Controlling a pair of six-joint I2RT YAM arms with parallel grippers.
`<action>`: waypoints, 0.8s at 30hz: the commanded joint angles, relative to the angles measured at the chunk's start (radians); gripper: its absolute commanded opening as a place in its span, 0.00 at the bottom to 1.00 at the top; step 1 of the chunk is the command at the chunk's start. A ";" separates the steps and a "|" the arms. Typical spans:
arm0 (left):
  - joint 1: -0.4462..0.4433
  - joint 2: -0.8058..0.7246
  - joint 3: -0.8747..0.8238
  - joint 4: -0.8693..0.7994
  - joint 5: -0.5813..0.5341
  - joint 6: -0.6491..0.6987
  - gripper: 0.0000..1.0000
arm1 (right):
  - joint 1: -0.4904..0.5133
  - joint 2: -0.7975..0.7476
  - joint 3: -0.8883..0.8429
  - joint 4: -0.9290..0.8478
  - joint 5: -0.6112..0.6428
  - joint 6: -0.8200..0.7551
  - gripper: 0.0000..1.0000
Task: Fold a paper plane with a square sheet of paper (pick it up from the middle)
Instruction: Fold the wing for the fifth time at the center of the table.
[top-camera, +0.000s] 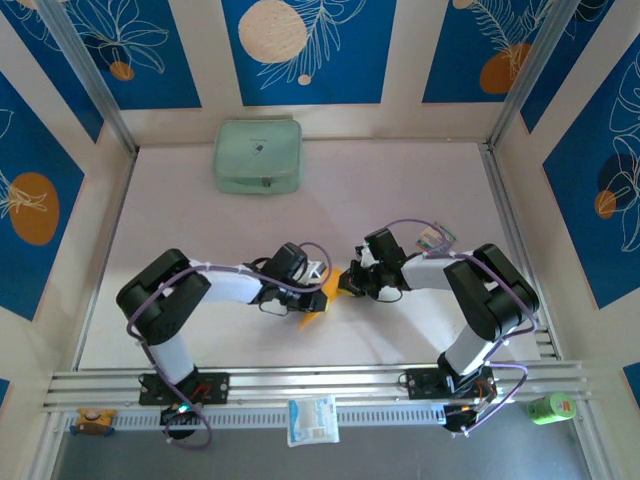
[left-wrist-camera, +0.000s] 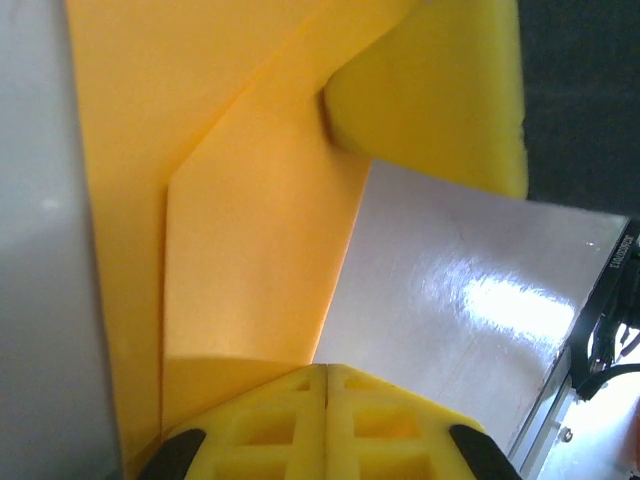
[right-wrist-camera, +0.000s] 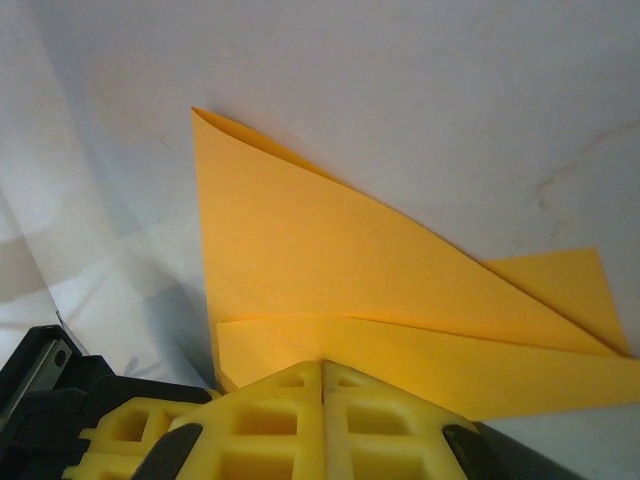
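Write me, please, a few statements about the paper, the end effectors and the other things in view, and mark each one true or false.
1. The left end effector and the right end effector both have shut jaws, with their tips at the orange-yellow paper. True.
2. The paper is a flat, unfolded square. False: it shows slanted folds and overlapping layers.
3. The pale green pouch lies at the far side of the table, apart from both arms. True.
4. The white-and-blue packet lies next to the pouch. False: it lies on the near rail, between the two arm bases.
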 joint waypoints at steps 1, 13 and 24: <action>-0.009 -0.032 -0.066 -0.084 0.004 0.009 0.06 | -0.014 0.039 -0.010 -0.073 0.056 -0.016 0.04; -0.005 -0.166 -0.151 -0.200 -0.073 0.038 0.07 | -0.019 0.045 0.002 -0.072 0.051 -0.025 0.04; 0.007 -0.401 -0.182 -0.109 -0.162 0.025 0.05 | -0.022 0.041 0.012 -0.060 0.040 -0.032 0.04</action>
